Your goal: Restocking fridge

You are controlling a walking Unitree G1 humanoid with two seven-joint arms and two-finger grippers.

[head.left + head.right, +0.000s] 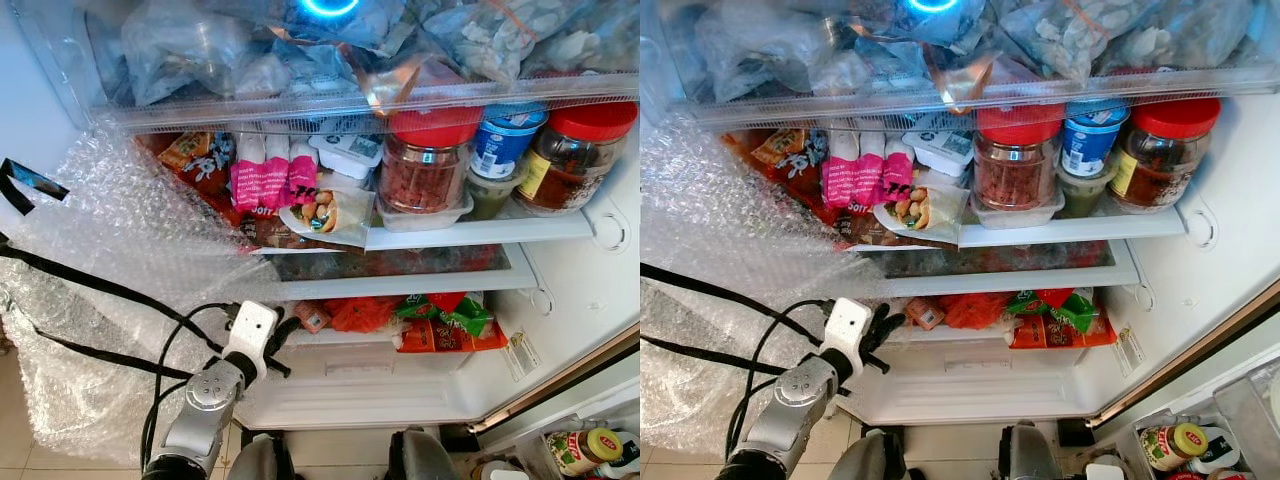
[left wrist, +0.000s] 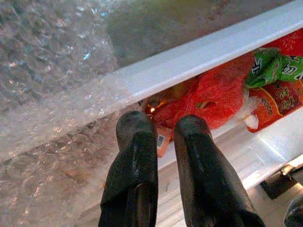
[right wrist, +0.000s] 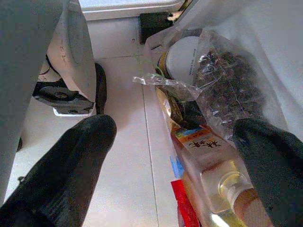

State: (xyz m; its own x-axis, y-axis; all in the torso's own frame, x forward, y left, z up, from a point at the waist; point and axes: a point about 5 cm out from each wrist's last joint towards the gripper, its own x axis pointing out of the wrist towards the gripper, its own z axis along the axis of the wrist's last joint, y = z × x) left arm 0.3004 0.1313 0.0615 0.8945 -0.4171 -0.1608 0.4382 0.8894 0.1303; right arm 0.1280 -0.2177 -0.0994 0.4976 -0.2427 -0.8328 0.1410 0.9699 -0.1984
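Scene: an open fridge (image 1: pixel 600 290) seen from above, its shelves packed; a sheet of bubble wrap (image 1: pixel 110 250) hangs over the robot's left side of the opening.
Left gripper (image 1: pixel 283 345): raised to the front lip of the lowest compartment, its two black fingers (image 2: pixel 135 175) close together with only a thin gap and nothing between them.
Task's thing: judged to be the small orange packet with a barcode (image 2: pixel 162 139), lying at the left end of that low compartment just beyond the fingertips, beside a red bag (image 2: pixel 208 99) and green and red packets (image 1: pixel 445 320).
Heading and long axis: partly hidden by a finger only in the wrist view; it looks squat, so its long axis cannot be told.
Right gripper (image 3: pixel 175 156): hanging low over the tiled floor, fingers spread wide and empty, with a bottle (image 3: pixel 213 165) and a clear bag of dark contents (image 3: pixel 227 80) beneath it in the door rack.
Doing the step well: probably widen the fingers before reaching, stay clear of the bubble wrap, and avoid snagging the red bag.
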